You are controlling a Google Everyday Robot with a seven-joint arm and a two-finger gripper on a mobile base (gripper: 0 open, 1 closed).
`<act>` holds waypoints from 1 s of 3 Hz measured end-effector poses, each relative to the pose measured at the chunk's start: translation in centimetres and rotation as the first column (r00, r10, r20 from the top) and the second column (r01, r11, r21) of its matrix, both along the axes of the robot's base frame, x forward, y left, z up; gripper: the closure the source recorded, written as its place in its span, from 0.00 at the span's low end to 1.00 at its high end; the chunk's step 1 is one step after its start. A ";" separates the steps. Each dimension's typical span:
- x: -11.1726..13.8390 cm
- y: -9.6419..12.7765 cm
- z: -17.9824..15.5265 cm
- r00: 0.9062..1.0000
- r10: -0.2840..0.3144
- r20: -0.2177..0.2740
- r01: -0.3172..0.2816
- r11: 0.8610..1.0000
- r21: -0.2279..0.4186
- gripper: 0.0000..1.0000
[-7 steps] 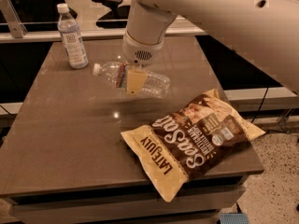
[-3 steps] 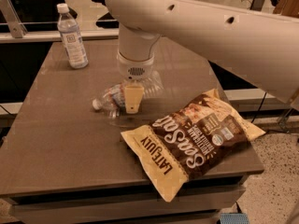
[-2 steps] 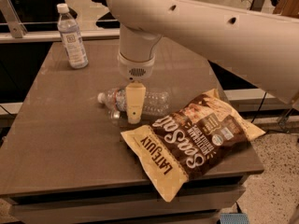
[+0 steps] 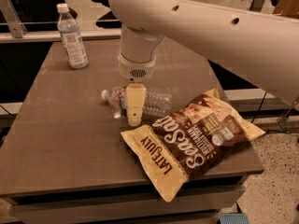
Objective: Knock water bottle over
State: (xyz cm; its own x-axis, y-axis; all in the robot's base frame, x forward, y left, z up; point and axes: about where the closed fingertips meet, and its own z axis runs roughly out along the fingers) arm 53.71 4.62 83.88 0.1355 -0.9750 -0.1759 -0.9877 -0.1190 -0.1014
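The water bottle (image 4: 156,101), clear and ribbed with a white cap (image 4: 105,95), lies on its side on the brown table (image 4: 60,139), cap pointing left. My gripper (image 4: 134,107) hangs straight down from the big white arm (image 4: 210,27). It stands in front of the bottle's middle and hides that part, with its beige tip close to the tabletop. Whether it touches the bottle I cannot tell.
A slimmer upright bottle (image 4: 72,36) with a pale label stands at the table's far left corner. A brown Late July chips bag (image 4: 191,139) lies at the front right, right next to the fallen bottle. A rail (image 4: 28,34) runs behind the table.
The lying bottle has shifted nearer and turned, so it now lies level with its cap to the left. My gripper came nearer with it and has hardly moved since.
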 end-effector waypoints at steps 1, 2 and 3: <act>0.0 -0.3 0.3 1.000 -0.018 -0.001 0.018 0.999 0.031 0.00; 0.3 -1.5 1.7 0.998 -0.063 -0.004 0.063 0.989 0.131 0.00; 0.4 -4.2 4.1 0.992 -0.122 -0.013 0.121 0.953 0.278 0.00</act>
